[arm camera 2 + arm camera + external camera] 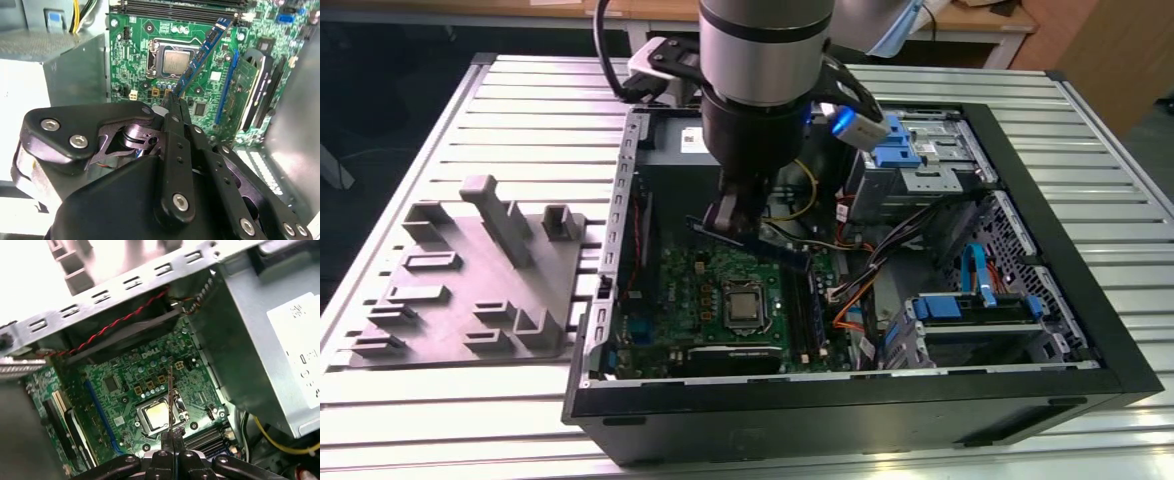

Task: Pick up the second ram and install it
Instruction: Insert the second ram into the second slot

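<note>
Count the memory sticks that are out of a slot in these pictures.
1. The second ram is clamped in the jaws of the gripper, over the green motherboard by the processor socket. Any sticks seated in the slot rails may be hidden.

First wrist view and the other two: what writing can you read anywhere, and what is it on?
On the power supply, a white label: lines of print, too blurred to read.
On the motherboard, white lettering: a maker's mark, left unquoted; the rest is too small.
On the second ram, clamped in the jaws: any marking is too small to read.
No other text is legible.
</note>
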`<act>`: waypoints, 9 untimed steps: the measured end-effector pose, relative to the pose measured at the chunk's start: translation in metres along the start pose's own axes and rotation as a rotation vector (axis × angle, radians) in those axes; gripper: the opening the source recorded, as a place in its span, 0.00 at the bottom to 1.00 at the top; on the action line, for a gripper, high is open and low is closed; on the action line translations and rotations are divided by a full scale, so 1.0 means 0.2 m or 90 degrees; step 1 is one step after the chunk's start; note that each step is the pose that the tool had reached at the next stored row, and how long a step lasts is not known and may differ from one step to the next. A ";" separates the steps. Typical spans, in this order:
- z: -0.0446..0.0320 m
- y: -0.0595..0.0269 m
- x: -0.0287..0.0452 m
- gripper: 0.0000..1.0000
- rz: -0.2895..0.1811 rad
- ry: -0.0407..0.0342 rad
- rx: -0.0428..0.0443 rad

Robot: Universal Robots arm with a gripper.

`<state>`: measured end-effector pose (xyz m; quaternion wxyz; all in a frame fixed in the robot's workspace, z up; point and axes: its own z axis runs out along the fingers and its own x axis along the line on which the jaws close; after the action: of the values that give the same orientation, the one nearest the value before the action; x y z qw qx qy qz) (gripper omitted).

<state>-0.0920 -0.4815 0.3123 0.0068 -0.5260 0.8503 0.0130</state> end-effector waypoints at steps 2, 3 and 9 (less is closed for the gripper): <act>0.001 0.000 0.000 0.11 0.021 -0.0003 0.0005; 0.001 0.000 0.000 0.11 0.033 -0.0005 0.0008; 0.003 0.000 0.000 0.11 0.092 -0.0014 0.0023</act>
<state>-0.0920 -0.4815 0.3118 0.0077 -0.4629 0.8863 0.0125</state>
